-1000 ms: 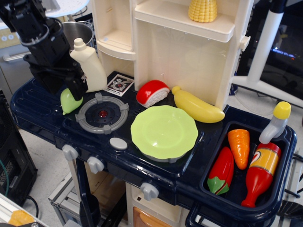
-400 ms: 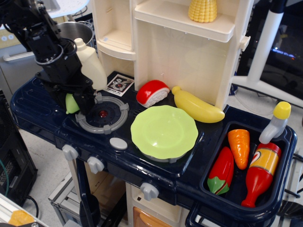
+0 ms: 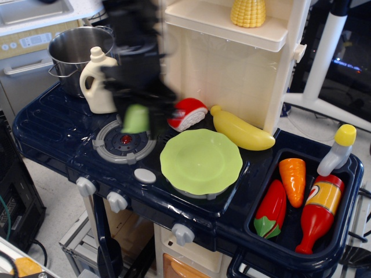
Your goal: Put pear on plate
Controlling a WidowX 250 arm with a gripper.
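The light-green pear (image 3: pixel 137 118) hangs in the air above the right side of the grey burner ring (image 3: pixel 124 141), held by my black gripper (image 3: pixel 139 110), which is blurred by motion. The jaws are shut on the pear's upper part. The round light-green plate (image 3: pixel 201 161) with its wavy rim lies on the dark blue counter just right of the pear, with nothing on it.
A cream bottle (image 3: pixel 98 81) and a steel pot (image 3: pixel 75 55) stand at back left. A red-white toy (image 3: pixel 187 113) and a yellow banana (image 3: pixel 242 132) lie behind the plate. The right sink (image 3: pixel 342 231) holds a carrot, pepper and ketchup bottle. A cream shelf unit (image 3: pixel 226 52) rises behind.
My gripper lifted the pear off the counter left of the burner and carried it right, over the burner toward the plate. The cream bottle now has its right side hidden behind my gripper.
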